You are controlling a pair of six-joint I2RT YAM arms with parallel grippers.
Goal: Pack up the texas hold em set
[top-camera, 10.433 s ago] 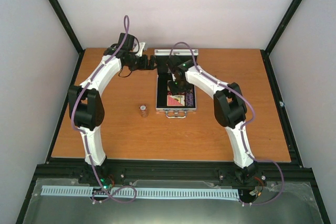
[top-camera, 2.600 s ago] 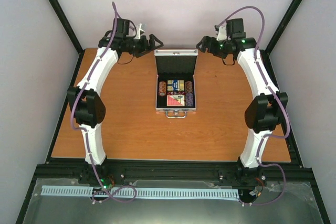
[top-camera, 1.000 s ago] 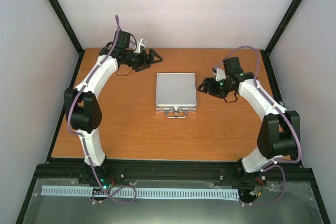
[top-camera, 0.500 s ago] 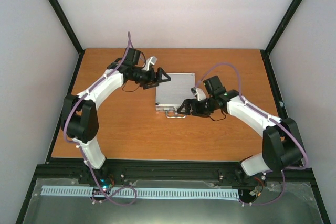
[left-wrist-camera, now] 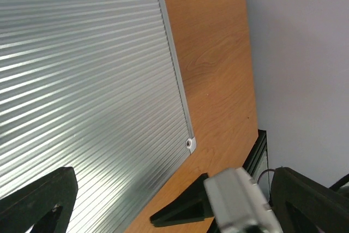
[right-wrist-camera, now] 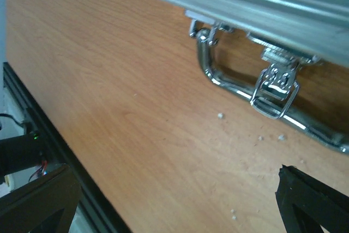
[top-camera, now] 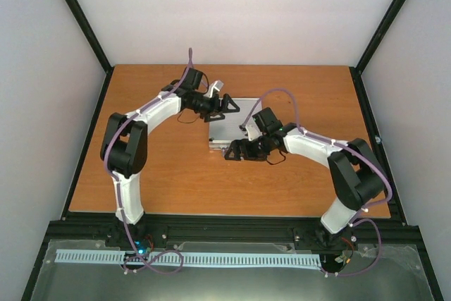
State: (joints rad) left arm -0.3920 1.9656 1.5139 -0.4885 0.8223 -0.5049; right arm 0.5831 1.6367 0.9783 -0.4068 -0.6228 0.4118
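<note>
Closed case mid-table, both arms at it, the catch apparently not yet fastened.

The left gripper (top-camera: 232,106) hovers over the far-left part of the ribbed lid with its fingers spread and nothing between them. The silver case (top-camera: 227,130) lies flat and shut at the centre of the table (top-camera: 162,174). The right gripper (top-camera: 231,151) is at the near edge, fingers wide apart and empty, facing the handle (right-wrist-camera: 210,72) and a latch (right-wrist-camera: 275,88) that seems to hang loose. A push on that latch could slide the light case across the smooth wood unless the lid is held down. Lifting by the handle first could let the lid open and spill the contents.
</note>
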